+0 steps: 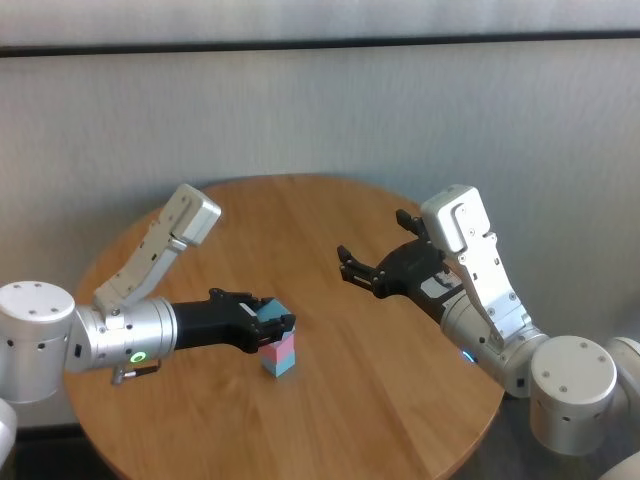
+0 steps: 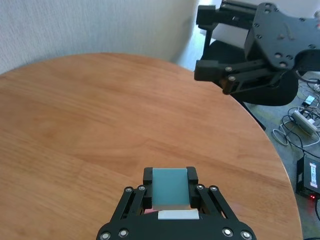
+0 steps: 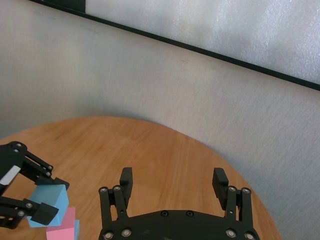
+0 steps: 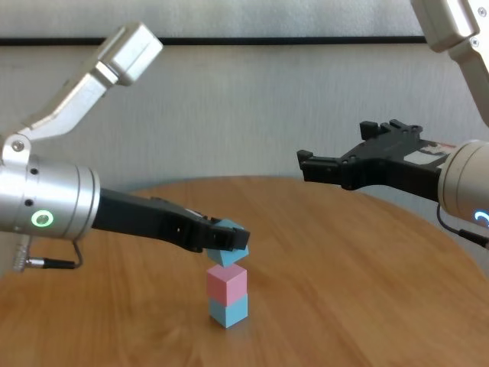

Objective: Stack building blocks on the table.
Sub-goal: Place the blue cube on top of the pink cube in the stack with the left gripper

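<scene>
Head view: the round desk [image 1: 330, 330] has a smooth, warm brown wood-grain top and stands before a pale textured wall with a dark horizontal strip near its top. The left end effector [image 1: 272, 318] reaches in from the left and grips a light blue cube [image 1: 270, 312] just above a two-block stack, in which a pink cube [image 1: 281, 349] sits on a second light blue cube [image 1: 283, 366]. The right end effector [image 1: 362, 272] hovers over the right part of the desk, well apart from the stack, fingers spread and holding nothing. Left wrist view: the left end effector [image 2: 170, 186] is closed on the light blue cube [image 2: 169, 186], one finger on each side; bare wood [image 2: 100, 115] extends ahead, and the right end effector [image 2: 220, 75] hangs past the desk edge, above cables [image 2: 300, 120] on a grey floor. Right wrist view: the right end effector [image 3: 173, 181] is open and empty above the desk [image 3: 165, 150]; the held cube [image 3: 49, 204] sits tilted over the pink cube [image 3: 62, 227]. Chest view: the held cube [image 4: 229, 246] is tilted, its lower corner at or just above the pink cube [image 4: 227, 284]; contact cannot be confirmed. The bottom blue cube [image 4: 228, 310] rests on the desk [image 4: 367, 306].
</scene>
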